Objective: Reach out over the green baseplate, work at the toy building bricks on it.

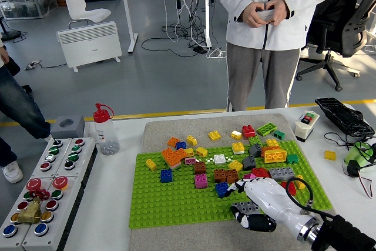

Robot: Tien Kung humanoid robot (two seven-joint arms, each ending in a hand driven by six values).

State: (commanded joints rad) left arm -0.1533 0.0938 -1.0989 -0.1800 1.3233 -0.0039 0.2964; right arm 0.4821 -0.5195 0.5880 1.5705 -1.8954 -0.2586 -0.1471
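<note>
Lying mid-table, green baseplate (pixel 176 204), its near-left stretch bare and open; toy building bricks (pixel 226 163) crowding its far and right parts. Reaching in over the near-right edge, right hand (pixel 258 201), fingers curled low beside a blue brick (pixel 221 189), grasp unclear

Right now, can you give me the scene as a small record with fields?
right hand: over the baseplate's near right part, fingers curled by the blue brick, grasp unclear
left hand: not in view
baseplate: green, on a grey mat
bricks: mostly on the far and right parts
person: stands beyond the table, hands together at the chest
bottle: left of the mat
</note>
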